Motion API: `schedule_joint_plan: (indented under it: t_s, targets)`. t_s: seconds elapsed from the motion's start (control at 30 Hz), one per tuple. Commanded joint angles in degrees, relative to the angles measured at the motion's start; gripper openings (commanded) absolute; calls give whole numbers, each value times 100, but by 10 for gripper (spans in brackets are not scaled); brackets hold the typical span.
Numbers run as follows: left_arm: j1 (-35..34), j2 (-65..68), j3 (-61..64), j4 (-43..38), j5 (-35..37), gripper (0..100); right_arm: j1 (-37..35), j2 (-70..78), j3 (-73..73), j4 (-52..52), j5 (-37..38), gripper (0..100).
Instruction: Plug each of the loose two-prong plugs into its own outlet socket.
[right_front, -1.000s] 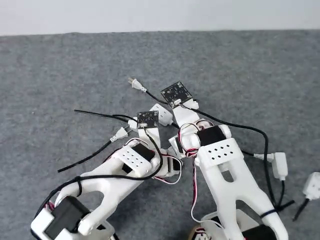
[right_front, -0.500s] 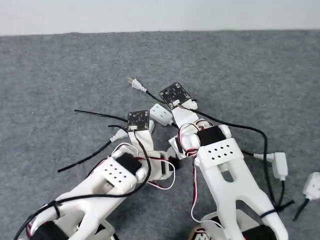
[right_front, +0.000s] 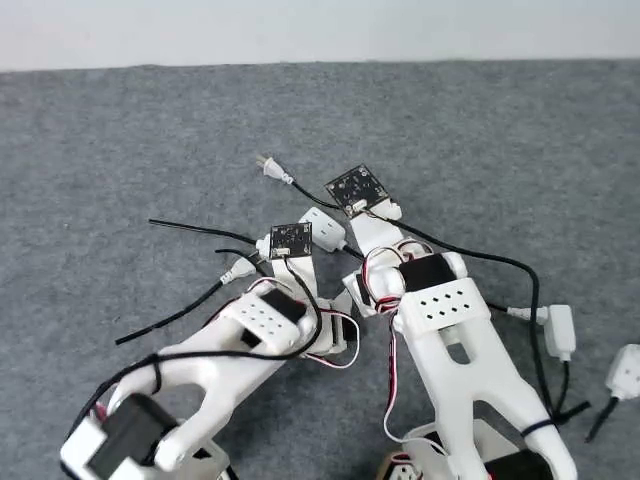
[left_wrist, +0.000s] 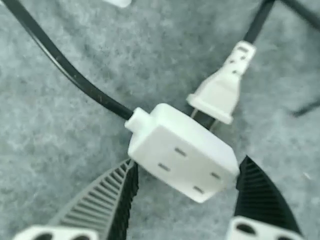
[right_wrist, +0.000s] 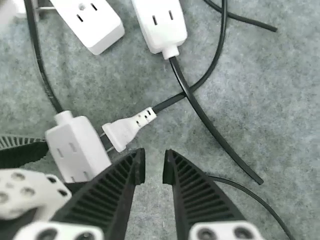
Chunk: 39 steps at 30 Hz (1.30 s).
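Presently the left gripper (left_wrist: 187, 170) straddles a white outlet block (left_wrist: 182, 152). Its jaws are spread, with one ribbed finger close to each flank of the block; whether they press on it cannot be told. The likely purpose is to brace the block so that it does not slide on the grey surface (right_front: 500, 130) when a plug is pushed in.

A white two-prong plug (left_wrist: 220, 92) lies just beside the block. Its prongs point at the block's side face and touch it or nearly so. The slots in sight are on the block's upper face, and none is occupied.

The right gripper (right_wrist: 154, 155) hangs just beside the plug, on the side away from the block. Its jaws are nearly together and hold nothing, probably in readiness to take the plug. A second socket (right_wrist: 87, 17) and a third socket (right_wrist: 160, 20) lie beyond the plug, well apart from the block.

Half a second ago the left arm (right_front: 265, 315) was drawn back; it has since come forward toward the block. The right arm has barely shifted.
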Motion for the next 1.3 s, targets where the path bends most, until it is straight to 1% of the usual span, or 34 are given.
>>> schedule_joint_plan:
  t_s: [0.0, 0.03, 0.1, 0.17, 0.23, 0.27, 0.33, 0.37, 0.53, 0.67, 0.83, 0.9, 0.93, 1.03, 1.1, 1.13, 1.2, 1.27]
  targets:
    - [-9, 26, -295, 123, 26, 296, 57, -251, -53, -92, 167, 74]
    - [-9, 26, -295, 123, -9, 288, 57, -242, -53, -92, 211, 74]
    - [-9, 26, -303, 123, -325, 235, 57, -233, -53, -92, 229, 72]
    - [-9, 26, -312, 97, -703, 136, 66, -242, -53, -92, 237, 72]
    - [-9, 26, -321, 79, -976, 13, 66, -242, -53, -92, 246, 72]
    - [-9, 26, -321, 79, -1046, 7, 66, -242, -53, -92, 246, 72]
    - [-9, 26, -321, 123, -1108, 28, 66, -242, -53, -92, 246, 72]
    - [-9, 26, -321, 132, -1178, 19, 66, -233, -53, -92, 246, 72]
    - [-9, 26, -312, 378, -1732, 12, 66, -233, -44, -92, 255, 72]
    - [-70, -158, -295, 343, -1908, 15, 66, -233, -44, -92, 255, 72]
    - [-659, -853, -312, 255, -1837, 17, 66, -233, -44, -92, 264, 75]
    - [-791, -1143, -312, 246, -1547, 50, 66, -233, -44, -92, 264, 75]
    - [-844, -1248, -312, 246, -1284, 86, 66, -233, -44, -92, 264, 76]
    - [-1011, -1240, -259, 273, -193, 259, 66, -233, -35, -92, 264, 76]
    - [-1116, -1029, -233, 229, 105, 378, 57, -233, -26, -92, 369, 72]
    - [-1178, -862, -251, 149, 141, 415, 57, -233, -26, -92, 396, 72]
    - [-1275, -484, -382, 26, 149, 416, 57, -233, -26, -92, 413, 72]
    - [-1424, -62, -681, 53, 141, 379, 57, -233, -26, -92, 422, 72]
